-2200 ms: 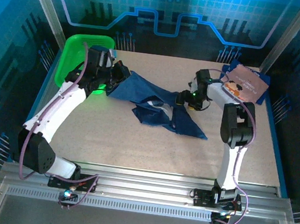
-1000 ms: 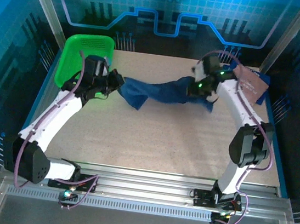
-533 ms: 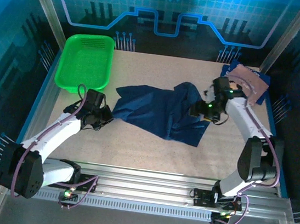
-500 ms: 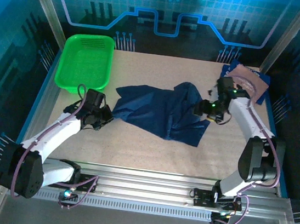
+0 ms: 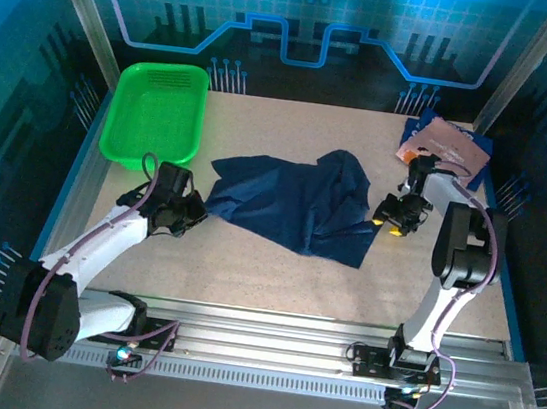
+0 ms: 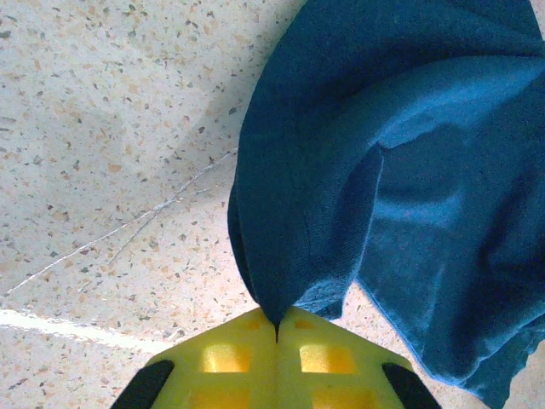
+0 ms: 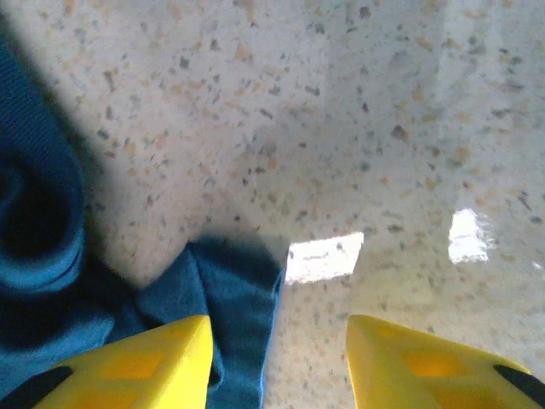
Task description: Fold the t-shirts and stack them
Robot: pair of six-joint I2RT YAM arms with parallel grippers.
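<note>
Bare table (image 5: 274, 280) in front of the spread t-shirt (image 5: 288, 207) is open; green basket (image 5: 154, 118) fills far-left corner.

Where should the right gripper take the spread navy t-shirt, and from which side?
Probably its right-hand edge, where the navy t-shirt lies flat beside the open right gripper. Come low from the right: the left gripper is shut on the opposite corner, and the middle is rumpled.
</note>
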